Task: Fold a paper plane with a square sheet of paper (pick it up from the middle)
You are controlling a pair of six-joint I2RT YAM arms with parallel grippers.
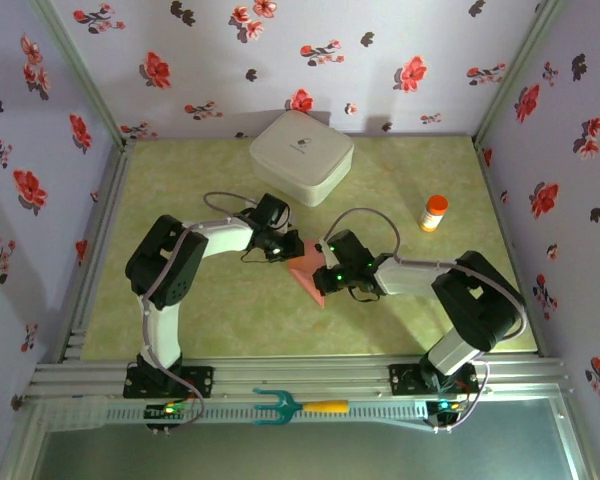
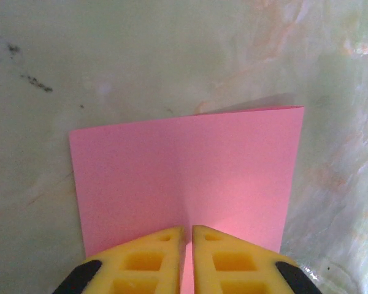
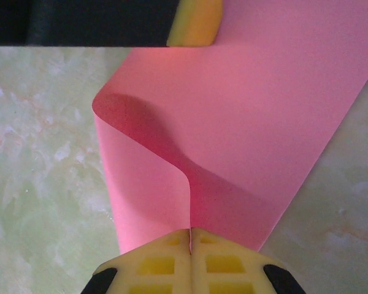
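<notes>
- Left claw [image 1: 283, 245] and right claw [image 1: 322, 268] meet at the square sheet of paper [image 1: 306, 270] mid-desk [image 1: 230, 320], in front of a white rounded box [image 1: 300, 157]. An orange-capped bottle [image 1: 433, 213] stands to the right.
- Left wrist: the left claw's yellow fingers [image 2: 150, 257] are at the sheet, still part open and not yet gripping it.
- Right wrist: the right claw is clamped tight on a raised curl of the sheet.
</notes>
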